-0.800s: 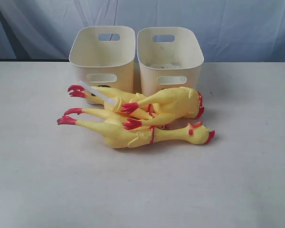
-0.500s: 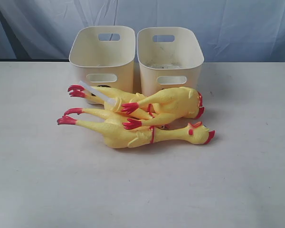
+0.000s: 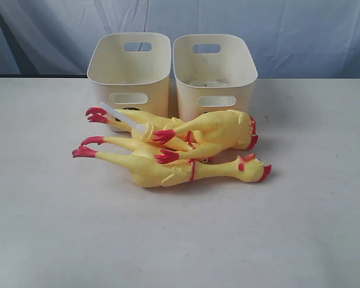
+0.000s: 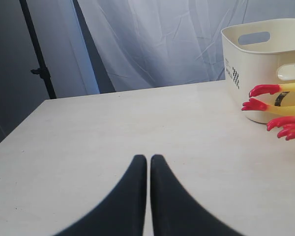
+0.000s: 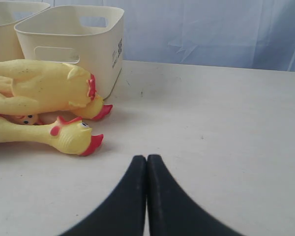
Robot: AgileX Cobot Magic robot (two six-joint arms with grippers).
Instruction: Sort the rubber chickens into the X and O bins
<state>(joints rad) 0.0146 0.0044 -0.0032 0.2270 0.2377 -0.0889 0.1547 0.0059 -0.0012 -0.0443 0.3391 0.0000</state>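
Rubber chickens (image 3: 168, 171) heaped at bins' (image 3: 158, 96) fronts, bare table (image 3: 312, 198) L+R

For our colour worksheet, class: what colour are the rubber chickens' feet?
Red; the feet show best in the exterior view.

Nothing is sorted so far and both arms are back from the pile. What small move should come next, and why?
Probably open the right gripper and ease it toward the front chicken. Its jaws are shut with nothing between them. That chicken's head lies closest to it in the right wrist view, and no chicken is in either of the bins.
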